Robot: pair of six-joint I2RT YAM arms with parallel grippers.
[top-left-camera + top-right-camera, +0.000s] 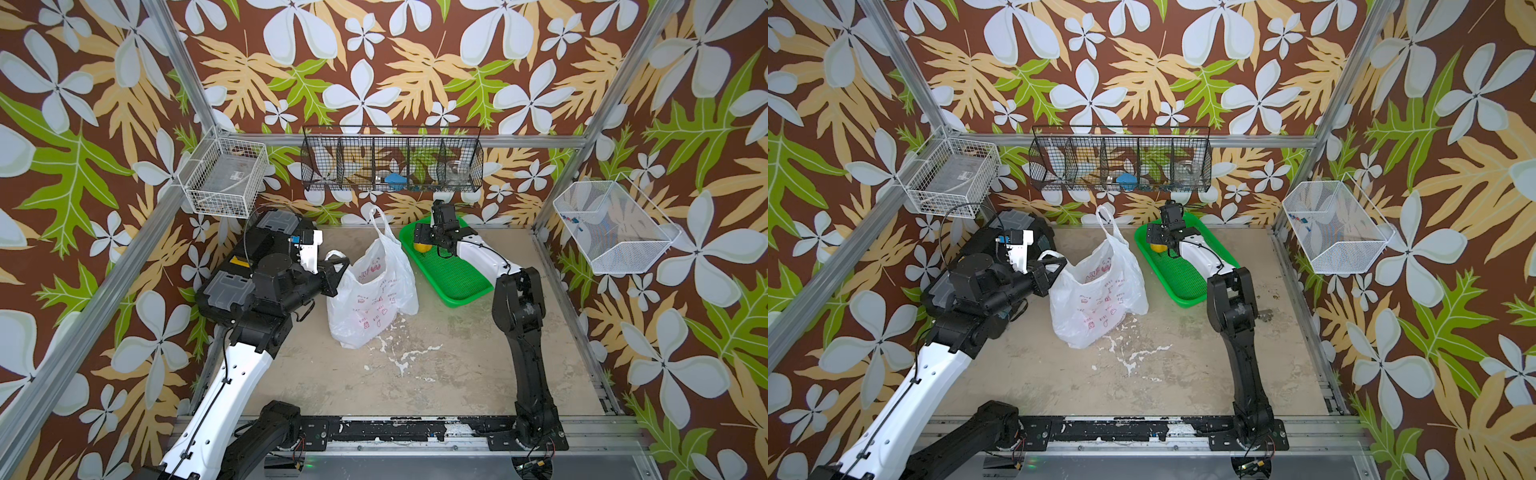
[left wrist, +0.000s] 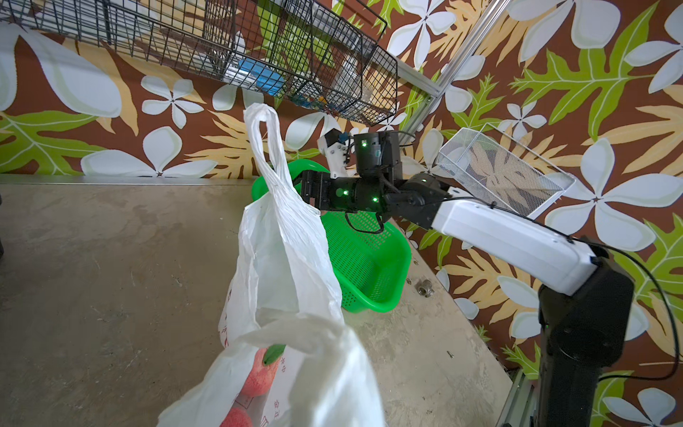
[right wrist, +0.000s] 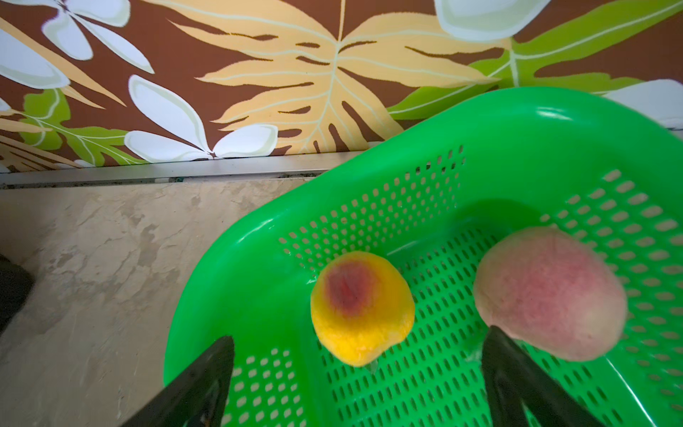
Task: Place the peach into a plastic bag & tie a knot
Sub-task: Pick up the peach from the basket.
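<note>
The white plastic bag stands open mid-table. My left gripper is shut on its near handle, which hides the fingers in the left wrist view. The far handle stands up free, and no knot is in view. Two pink peaches lie inside the bag. My right gripper hangs open over the green basket, its fingers on either side of a yellow peach without touching it. A pink peach lies beside the other finger.
A black wire rack hangs on the back wall. White wire baskets hang on the left and right walls. A black case sits behind my left arm. A small metal nut and a screw lie near the basket.
</note>
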